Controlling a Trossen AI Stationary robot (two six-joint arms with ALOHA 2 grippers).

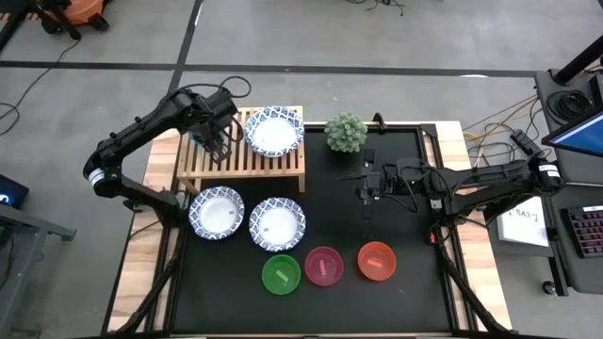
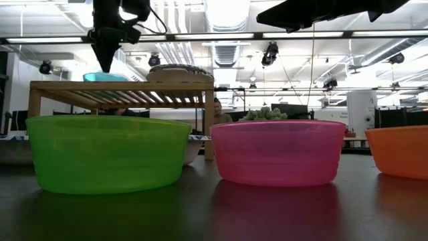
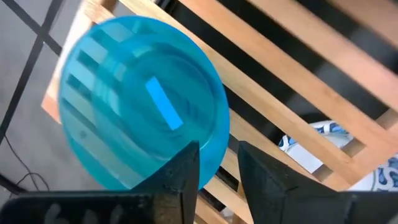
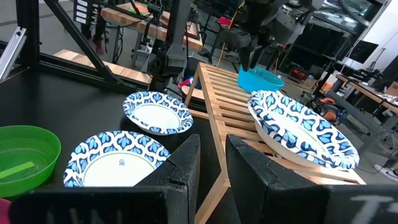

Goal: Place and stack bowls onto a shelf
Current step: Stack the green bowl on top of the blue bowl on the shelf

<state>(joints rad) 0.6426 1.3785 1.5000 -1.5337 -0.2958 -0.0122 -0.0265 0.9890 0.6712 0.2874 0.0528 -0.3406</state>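
From above, my left gripper hangs over the left end of the light-wood shelf, just above the teal bowl that sits on the slats there. A white bowl with a blue patterned rim rests on the shelf's right part. Two more patterned bowls lie side by side on the black mat in front of the shelf, and nearer the front edge stand the green bowl, the pink bowl and the orange bowl in a row. My right gripper waits over the mat, below the small potted plant.

At table height, the green bowl and pink bowl fill the foreground; behind them the teal bowl sits on the shelf top with my left gripper right over it.

From my left wrist, my fingers stand a narrow gap apart just beside the teal bowl's rim, gripping nothing; the bowl rests on the slats.

From my right wrist, my fingers are slightly parted and empty, facing the two patterned bowls on the mat and the tilted one on the shelf, with the teal bowl beyond it.
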